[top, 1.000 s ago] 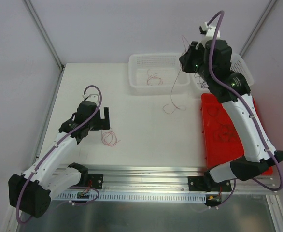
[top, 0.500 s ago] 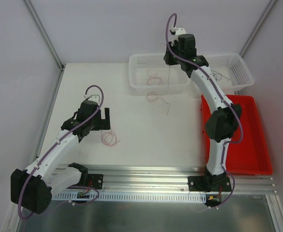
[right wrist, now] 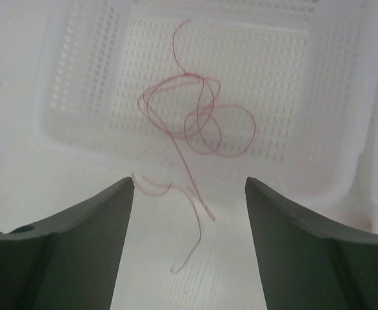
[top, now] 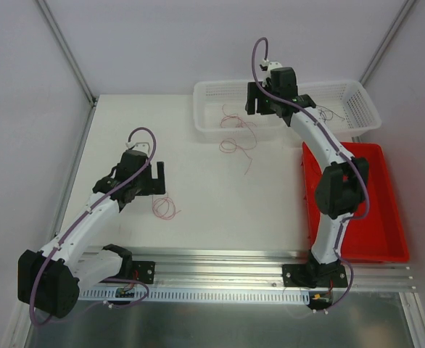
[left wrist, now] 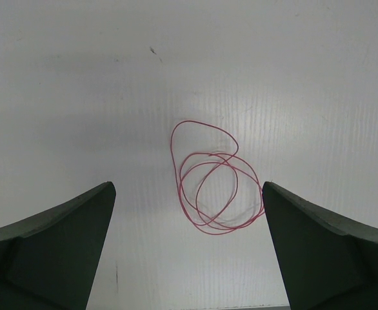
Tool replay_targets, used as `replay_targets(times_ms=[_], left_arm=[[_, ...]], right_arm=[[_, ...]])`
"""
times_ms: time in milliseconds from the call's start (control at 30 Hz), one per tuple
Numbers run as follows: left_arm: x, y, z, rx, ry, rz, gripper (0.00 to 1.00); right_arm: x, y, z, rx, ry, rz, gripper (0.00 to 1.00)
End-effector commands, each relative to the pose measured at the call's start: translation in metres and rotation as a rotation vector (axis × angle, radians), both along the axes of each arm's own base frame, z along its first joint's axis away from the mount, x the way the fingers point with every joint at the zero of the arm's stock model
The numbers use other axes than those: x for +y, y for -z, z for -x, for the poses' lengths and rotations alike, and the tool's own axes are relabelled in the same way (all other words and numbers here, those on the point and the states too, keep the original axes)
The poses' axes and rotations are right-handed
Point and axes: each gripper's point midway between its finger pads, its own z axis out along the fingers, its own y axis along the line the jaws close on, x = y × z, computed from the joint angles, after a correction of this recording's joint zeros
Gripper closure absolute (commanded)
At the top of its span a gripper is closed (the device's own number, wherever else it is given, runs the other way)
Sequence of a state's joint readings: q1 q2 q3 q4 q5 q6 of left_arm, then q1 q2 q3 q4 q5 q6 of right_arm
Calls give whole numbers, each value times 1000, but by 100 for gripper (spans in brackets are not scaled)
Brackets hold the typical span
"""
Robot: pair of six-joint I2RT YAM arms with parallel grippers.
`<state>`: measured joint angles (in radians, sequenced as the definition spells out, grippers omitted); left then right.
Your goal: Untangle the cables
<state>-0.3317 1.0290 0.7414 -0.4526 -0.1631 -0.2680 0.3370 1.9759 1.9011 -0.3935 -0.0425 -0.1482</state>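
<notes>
Beneath the left gripper (left wrist: pixel 188 190), whose jaws are standing wide apart and holding nothing, a hair-thin red cable (left wrist: pixel 209 194) is lying on the matte white table (left wrist: pixel 79 77) in several overlapping loops. A second red cable (right wrist: pixel 195 119) is curling inside the perforated white plastic basket (right wrist: pixel 66 77), with blurred strands crossing its near rim toward the table, under the right gripper (right wrist: pixel 189 184), likewise open and empty. Dark wires (top: pixel 331 112) in the neighbouring basket (top: pixel 361 109) are showing too small to trace.

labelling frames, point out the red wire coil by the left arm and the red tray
red wire coil (left wrist: pixel 208 154): left wrist view, strand across its middle
red tray (top: pixel 384 217): top external view, bare floor
</notes>
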Motion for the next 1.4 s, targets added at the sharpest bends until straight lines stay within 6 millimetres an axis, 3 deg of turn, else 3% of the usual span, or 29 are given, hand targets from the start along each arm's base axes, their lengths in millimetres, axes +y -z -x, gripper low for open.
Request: replay_targets(times_ms=[0, 100, 133, 233, 267, 433, 567, 667, 933, 1033, 1133, 1167, 1233, 1367], left_arm=[[0, -8, -6, -29, 5, 10, 1], [0, -10, -6, -34, 2, 17, 1], [0, -10, -6, -35, 0, 18, 1], [1, -11, -6, -41, -4, 21, 1], [2, -13, -6, -46, -7, 22, 1], [5, -14, -6, -55, -19, 18, 1], [7, -13, -6, -54, -25, 12, 1], [7, -14, -6, -57, -27, 14, 1], [8, -13, -8, -43, -35, 39, 1], [8, -14, -8, -46, -37, 41, 1], [8, -12, -8, -38, -35, 45, 1], [7, -12, -8, -36, -31, 47, 1], [6, -12, -8, -35, -28, 52, 1], [7, -12, -8, -35, -30, 51, 1]], right_arm=[[-8, -46, 43, -34, 22, -87, 27], [-14, -32, 71, 52, 53, -117, 27], [-15, -11, 83, 127, 87, -143, 28], [-9, 13, 105, 210, 112, -196, 28], [-9, 32, 113, 245, 129, -197, 29], [-1, 80, 133, 324, 192, -165, 32], [14, 117, 139, 403, 203, -167, 37], [23, 131, 138, 420, 207, -171, 41], [14, 177, 123, 443, 324, -102, 48], [13, 184, 118, 433, 327, -84, 54], [11, 181, 113, 404, 321, -77, 70], [12, 176, 111, 386, 309, -71, 82], [10, 166, 107, 358, 305, -65, 94], [6, 124, 104, 278, 270, -44, 99]])
